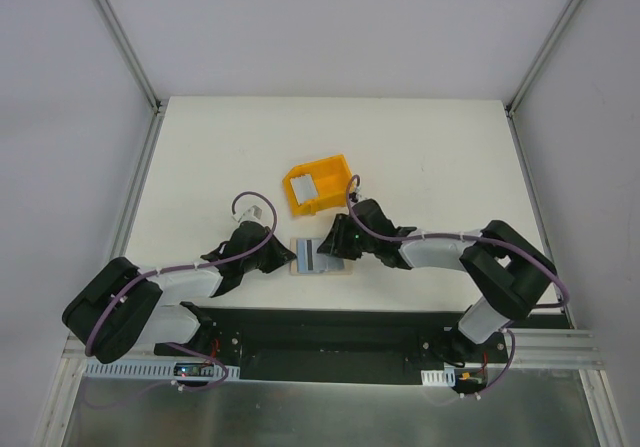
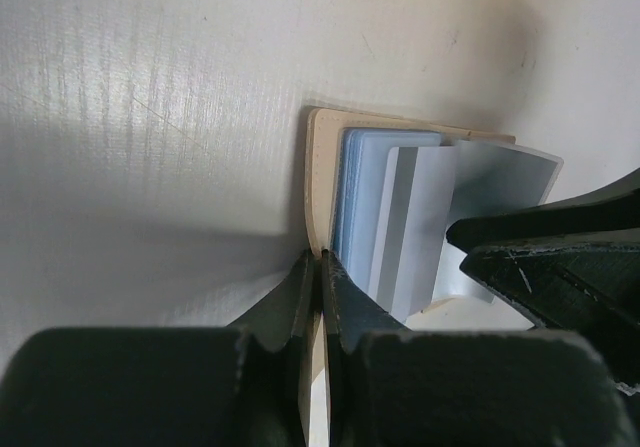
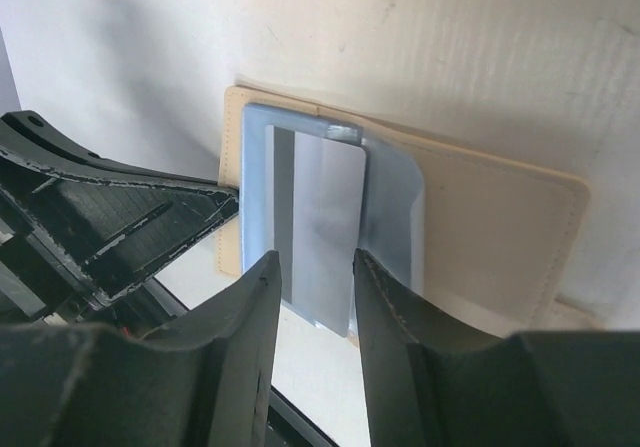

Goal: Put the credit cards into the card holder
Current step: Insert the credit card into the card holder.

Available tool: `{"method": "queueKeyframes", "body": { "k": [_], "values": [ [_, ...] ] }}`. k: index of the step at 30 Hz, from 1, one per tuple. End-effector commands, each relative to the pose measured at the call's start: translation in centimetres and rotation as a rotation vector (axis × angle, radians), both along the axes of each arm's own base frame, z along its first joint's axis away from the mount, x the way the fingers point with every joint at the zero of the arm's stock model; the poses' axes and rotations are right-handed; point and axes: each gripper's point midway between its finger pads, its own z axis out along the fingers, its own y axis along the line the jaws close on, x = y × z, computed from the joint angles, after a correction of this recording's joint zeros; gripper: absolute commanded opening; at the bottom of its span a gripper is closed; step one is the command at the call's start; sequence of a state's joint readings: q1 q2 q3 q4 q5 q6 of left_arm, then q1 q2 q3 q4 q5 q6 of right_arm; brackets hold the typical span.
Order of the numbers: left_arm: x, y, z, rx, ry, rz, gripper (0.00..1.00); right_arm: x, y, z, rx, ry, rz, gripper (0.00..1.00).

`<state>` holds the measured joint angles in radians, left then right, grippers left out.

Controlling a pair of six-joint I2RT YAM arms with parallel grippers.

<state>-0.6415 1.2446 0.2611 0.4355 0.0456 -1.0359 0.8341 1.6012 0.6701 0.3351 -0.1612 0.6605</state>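
— Clamping the wallet point(image 3: 500, 227), your left gripper point(image 2: 318, 263) is fully closed. Both fingers pinch the wallet's beige edge between them, near the middle of one short side.

— Agreed. Your right gripper point(image 3: 310, 263) stands partly open. Its fingers sit either side of the silver card point(image 3: 325, 202), one along each long edge. Whether they touch the card, you cannot tell from that wrist view.

— Where does that leave your cards?

— The silver card lies flat on the blue card point(image 2: 358, 182), and both lie on the opened wallet, covering the half nearer your left gripper. Whether their ends sit inside a pocket does not show.

— And the wallet itself?

— It lies spread flat on the table point(image 1: 200, 167), between your two grippers and close to the table's near edge. The bin point(image 1: 335, 172) is just beyond it.

— Materials, for your reference: the wallet is matte beige, soft and leather-like. It has rounded corners and a stitched seam running just inside its rim.

— The silver card is thin, glossy and rectangular, and it mirrors the light in a bright streak. The blue card is pale, with the same shape, and shows as a border around the silver one.

— Your table is white with a fine ribbed weave. The bin is yellow plastic, open at the front, with a flat grey piece inside that is too small to make out.
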Motion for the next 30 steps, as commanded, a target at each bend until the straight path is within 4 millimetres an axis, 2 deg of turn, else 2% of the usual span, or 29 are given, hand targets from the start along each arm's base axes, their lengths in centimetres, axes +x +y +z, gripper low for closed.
{"method": "queueKeyframes", "body": {
  "k": [1,11,18,21,27,30],
  "values": [
    [-0.4,0.1,0.0,0.012,-0.011,-0.026,0.0,-0.4,1.2,0.1,-0.026,0.008,0.061,0.38],
    [-0.4,0.1,0.1,0.011,-0.012,-0.024,0.0,-0.5,2.1,0.3,-0.036,0.007,0.096,0.37],
    [-0.4,0.2,0.2,0.012,-0.021,-0.021,0.0,0.1,0.5,0.7,-0.116,-0.05,0.063,0.38],
    [-0.4,0.3,0.0,0.016,-0.018,-0.017,0.0,0.0,0.4,0.5,-0.126,-0.043,0.067,0.38],
    [-0.3,0.2,0.2,0.013,-0.02,-0.021,0.0,-0.5,1.8,0.4,-0.093,-0.023,0.114,0.36],
    [-0.3,0.1,0.4,0.01,-0.025,-0.026,0.0,-0.6,2.7,0.9,-0.08,-0.035,0.144,0.31]
  ]
}}
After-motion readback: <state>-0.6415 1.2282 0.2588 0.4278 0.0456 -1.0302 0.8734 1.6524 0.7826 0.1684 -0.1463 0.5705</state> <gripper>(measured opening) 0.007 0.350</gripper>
